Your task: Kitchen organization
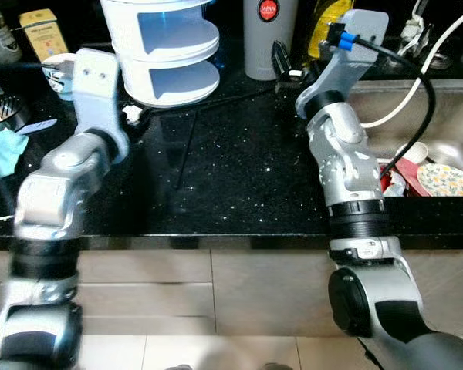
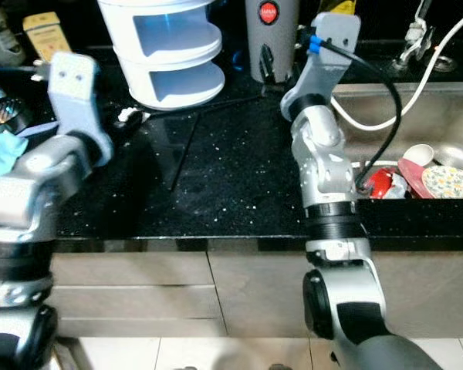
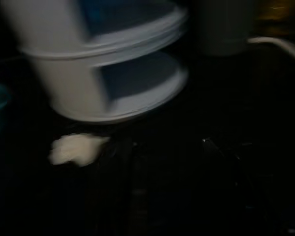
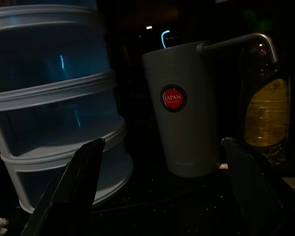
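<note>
A grey tumbler (image 4: 184, 105) with a red round sticker stands at the back of the black counter (image 1: 239, 169), beside a white tiered round container (image 1: 166, 46). My right gripper (image 4: 162, 142) is open just in front of the tumbler, its two black fingers (image 4: 76, 182) spread wide and holding nothing. A small white crumpled scrap (image 3: 73, 147) lies on the counter at the foot of the container. My left arm (image 1: 92, 85) is raised over the counter's left side, close to the scrap; its wrist view is dark and blurred.
A yellow oil bottle (image 4: 265, 115) stands right of the tumbler. The steel sink (image 1: 447, 116) at right holds a flowered plate (image 1: 447, 179), a cup and a white hose (image 1: 405, 100). A thin black rod (image 1: 185, 150) lies mid-counter. A teal cloth (image 1: 0, 150) sits far left.
</note>
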Available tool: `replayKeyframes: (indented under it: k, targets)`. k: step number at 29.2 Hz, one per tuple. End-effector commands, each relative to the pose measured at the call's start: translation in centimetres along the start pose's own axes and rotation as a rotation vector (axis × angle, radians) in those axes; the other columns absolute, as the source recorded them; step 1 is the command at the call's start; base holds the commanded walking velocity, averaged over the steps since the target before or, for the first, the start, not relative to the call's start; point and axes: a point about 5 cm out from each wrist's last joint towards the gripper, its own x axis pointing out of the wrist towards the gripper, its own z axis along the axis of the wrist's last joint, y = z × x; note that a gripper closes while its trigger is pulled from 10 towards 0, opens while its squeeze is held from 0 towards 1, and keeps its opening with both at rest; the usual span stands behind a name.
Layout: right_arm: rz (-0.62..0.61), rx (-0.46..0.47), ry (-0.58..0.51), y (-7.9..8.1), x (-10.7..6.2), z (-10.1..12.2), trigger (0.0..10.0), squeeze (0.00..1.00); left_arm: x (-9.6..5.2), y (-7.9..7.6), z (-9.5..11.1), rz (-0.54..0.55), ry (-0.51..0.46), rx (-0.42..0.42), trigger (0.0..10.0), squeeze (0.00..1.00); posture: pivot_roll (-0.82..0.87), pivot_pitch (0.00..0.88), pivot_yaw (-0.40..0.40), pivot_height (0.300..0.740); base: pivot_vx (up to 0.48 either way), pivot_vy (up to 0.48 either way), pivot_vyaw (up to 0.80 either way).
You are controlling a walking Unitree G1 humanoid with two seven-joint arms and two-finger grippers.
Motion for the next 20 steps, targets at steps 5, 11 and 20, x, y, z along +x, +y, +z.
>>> replayKeyframes:
  k: [5, 11, 20]
  targets:
    - [0.003, 0.001, -0.005, 0.2, 0.1, 0.1, 10.0, 0.00, 2.4, -0.7, -3.2, -0.030, 0.143, 0.054, 10.0, 0.00, 0.09, 0.000, 0.053, 0.740, 0.000, 0.000, 0.00]
    - [-0.003, -0.005, -0.006, 0.1, -0.1, 0.1, 10.0, 0.00, 3.7, -0.6, -6.0, -0.017, 0.259, 0.116, 10.0, 0.00, 0.06, 0.000, 0.063, 0.740, 0.000, 0.000, 0.00]
    - [0.004, -0.009, -0.012, 0.2, -0.3, 0.2, 10.0, 0.00, 4.0, -0.6, -10.6, -0.049, 0.397, 0.101, 9.9, 0.00, 0.05, 0.000, 0.059, 0.740, 0.000, 0.000, 0.00]
